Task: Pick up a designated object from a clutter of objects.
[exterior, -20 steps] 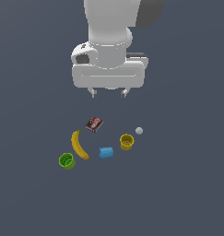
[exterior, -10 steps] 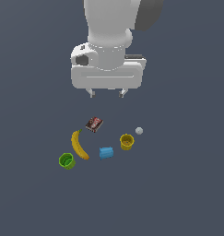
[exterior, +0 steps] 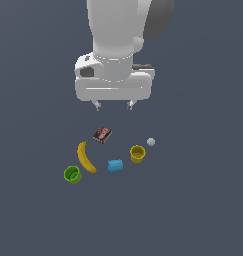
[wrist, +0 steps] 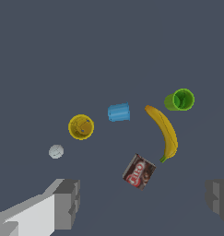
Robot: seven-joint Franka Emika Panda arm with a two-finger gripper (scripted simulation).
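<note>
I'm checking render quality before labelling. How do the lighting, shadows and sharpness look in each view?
Exterior view: flat, even light, no cast shadows under the banana or cups, no glare; the small items look slightly soft. Wrist view: same shadowless light, the box label is blurry, and the open hand's fingers are cropped at the frame edges.

Banana (exterior: 86, 157) flanks open; box (exterior: 102, 134) near stem end, green cup (exterior: 72, 174) near other tip.

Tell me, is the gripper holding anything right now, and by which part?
Nothing is held. The gripper hangs open above the clutter; the banana lies untouched below.
</note>
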